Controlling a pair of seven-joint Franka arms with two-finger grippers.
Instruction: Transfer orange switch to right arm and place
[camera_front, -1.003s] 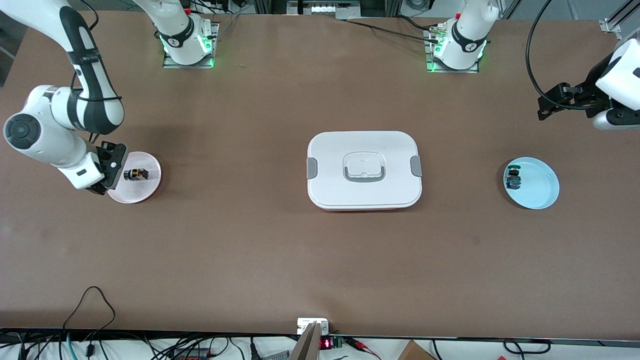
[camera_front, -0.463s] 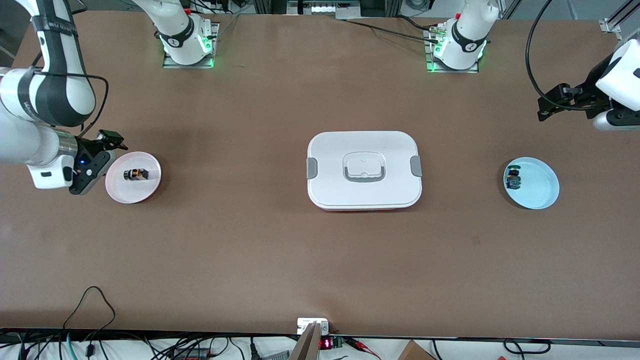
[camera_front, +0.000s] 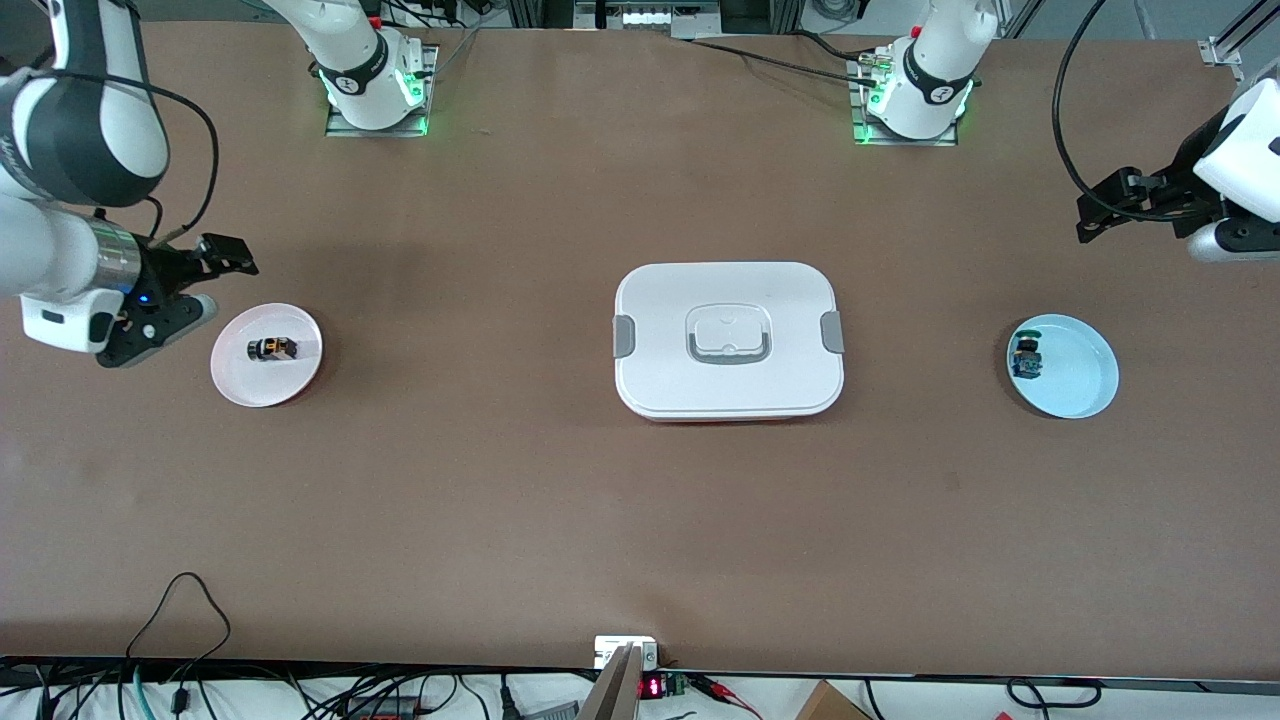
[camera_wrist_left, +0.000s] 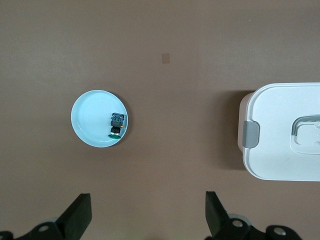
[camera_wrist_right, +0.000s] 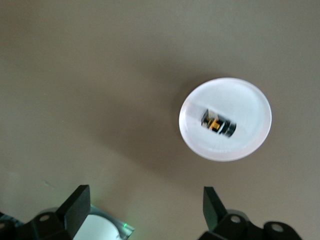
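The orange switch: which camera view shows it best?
The right wrist view: the orange switch lies large on its pink plate. The front view shows it tiny; the left wrist view misses it.

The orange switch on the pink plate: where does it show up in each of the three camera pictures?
Front view: the orange switch lies on the pink plate at the right arm's end of the table.
Left wrist view: not in it; only the blue plate and the white box show.
Right wrist view: the switch lies in the middle of the plate.
Shared landmark: the pink plate.
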